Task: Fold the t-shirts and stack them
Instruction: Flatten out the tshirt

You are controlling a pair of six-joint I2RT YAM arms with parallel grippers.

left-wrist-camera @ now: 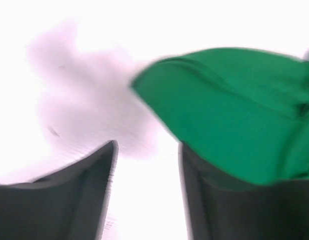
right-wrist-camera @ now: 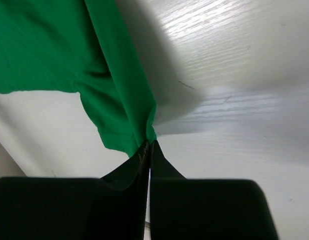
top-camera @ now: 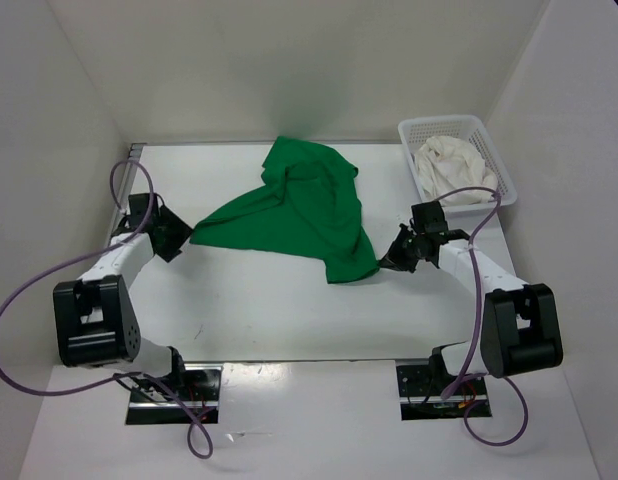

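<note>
The green t-shirt (top-camera: 294, 215) is lying crumpled on the white desk (top-camera: 269, 310). It is spreading from the back edge twd both arms, w/ one pointed tip going left and one corner hanging down to the right.

Right pincer (top-camera: 397, 258) is sitting at that near-right corner. In the right wrist view its fingers (right-wrist-camera: 124, 182) are pressing together and clamping the tip of the green cloth, and the rest of the shirt is stretching away from them over the desk.

Left pincer (top-camera: 172, 237) is staying just beside the shirt's left tip. In the left wrist view its fingers (left-wrist-camera: 69, 190) are standing apart, w/ only bare desk showing between them. The green cloth is lying by the right-hand finger, but the pic is blurred, so I cannot tell if it is touching.

The white t-shirt (top-camera: 444, 165) is lying bunched inside the white mesh basket (top-camera: 489, 135) at the back right corner, well apart from the green one.
</note>
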